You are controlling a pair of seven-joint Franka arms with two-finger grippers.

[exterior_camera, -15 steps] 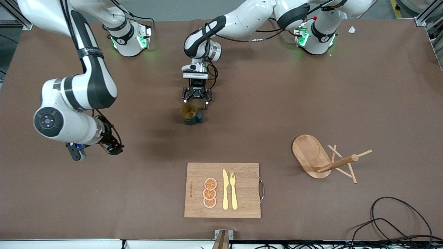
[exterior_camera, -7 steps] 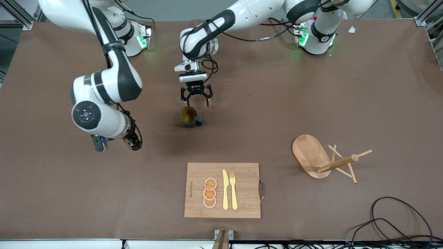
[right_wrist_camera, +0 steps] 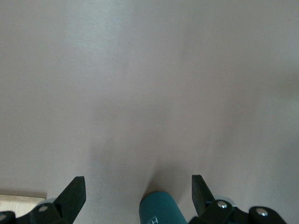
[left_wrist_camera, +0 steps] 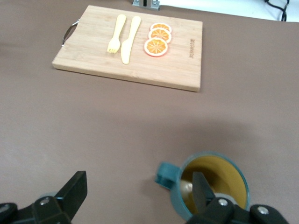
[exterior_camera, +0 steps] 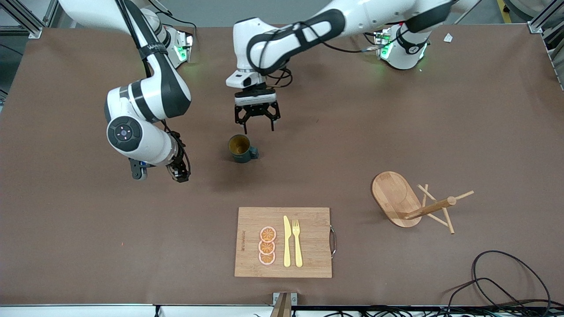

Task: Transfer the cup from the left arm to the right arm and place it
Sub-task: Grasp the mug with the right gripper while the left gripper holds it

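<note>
Cup: small dark teal ribbed mug (exterior_camera: 241, 148) with tan inside, upright on the brown table (exterior_camera: 396, 110), under the left gripper.
Left gripper (exterior_camera: 257, 127): spread wide, empty, above the mug.
Right gripper (exterior_camera: 161, 174): wide apart, empty, beside the mug.

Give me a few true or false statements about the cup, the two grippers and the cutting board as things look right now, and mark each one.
1. The cup stands upright on the table, with no gripper holding it. True.
2. The left gripper is shut on the cup's handle. False: it is open, up in the air over the table just beside the cup.
3. The right gripper is open and holds nothing. True.
4. The cup sits on the cutting board. False: it stands on the bare table, farther from the front camera than the board.
5. The wooden peg stand stands upright. False: it lies tipped over.
</note>
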